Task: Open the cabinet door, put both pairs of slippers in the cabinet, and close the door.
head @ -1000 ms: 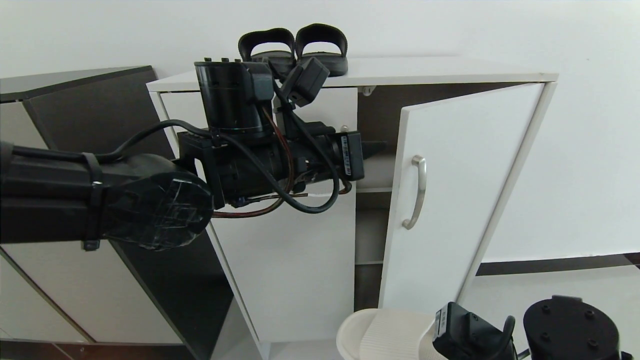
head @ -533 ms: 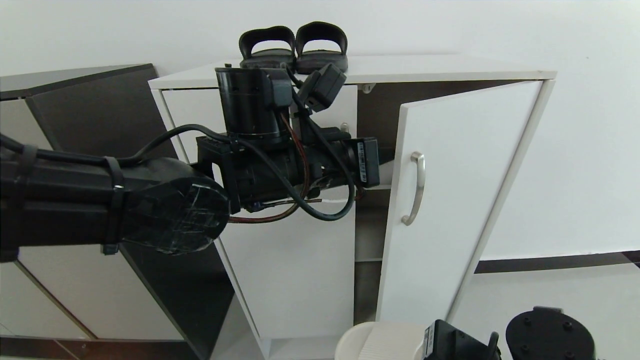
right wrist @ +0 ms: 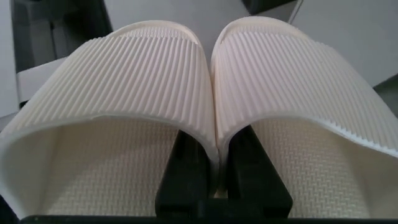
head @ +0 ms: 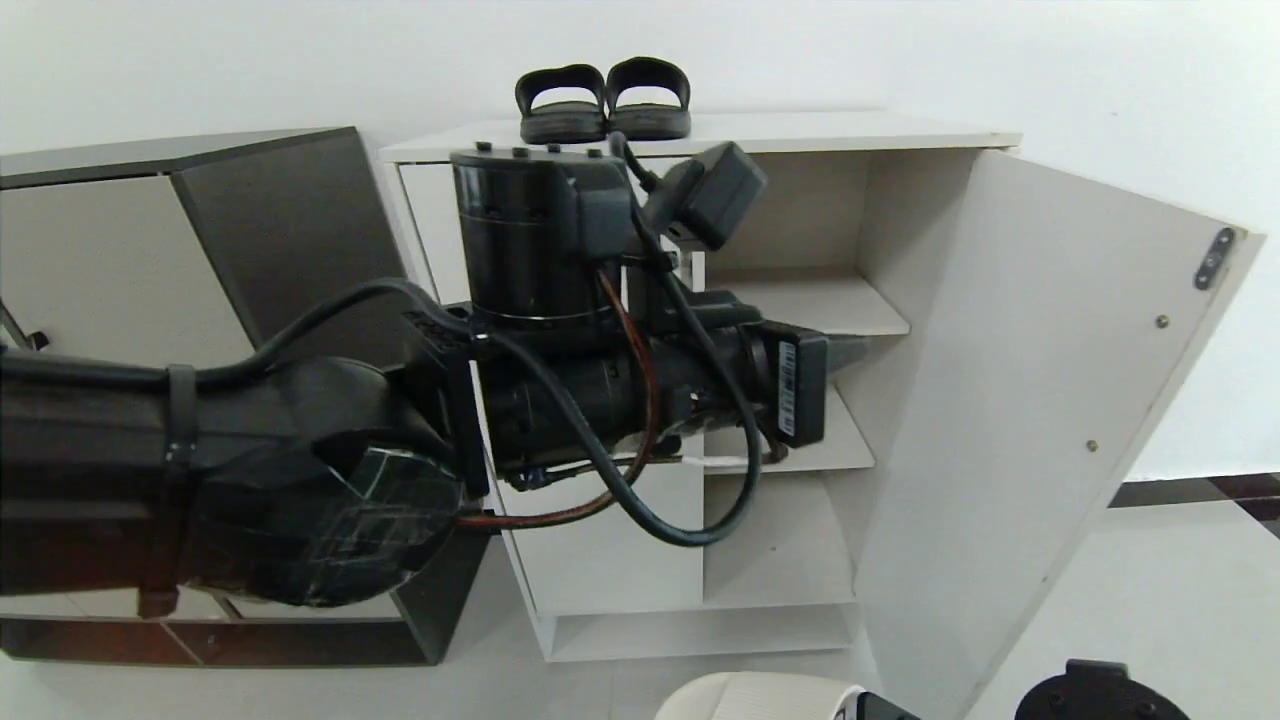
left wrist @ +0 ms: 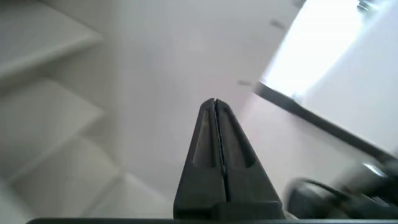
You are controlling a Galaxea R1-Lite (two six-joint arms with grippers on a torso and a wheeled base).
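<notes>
Where they sit atop the cabinet, the black slippers run front-to-back.

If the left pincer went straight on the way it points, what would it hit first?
Probably the inner face of the open cabinet door, just beyond the shut left pincer; depth is unclear.

The cabinet door swings from partly open, outer face toward the camera, to wide open at the right side of the cabinet. Its inner face now shows, and the shelves in the cabinet's right half are exposed. The left gripper travels rightward across the cabinet's front, from the door's free edge to a spot before the open compartment, near the door's inner face.
</notes>
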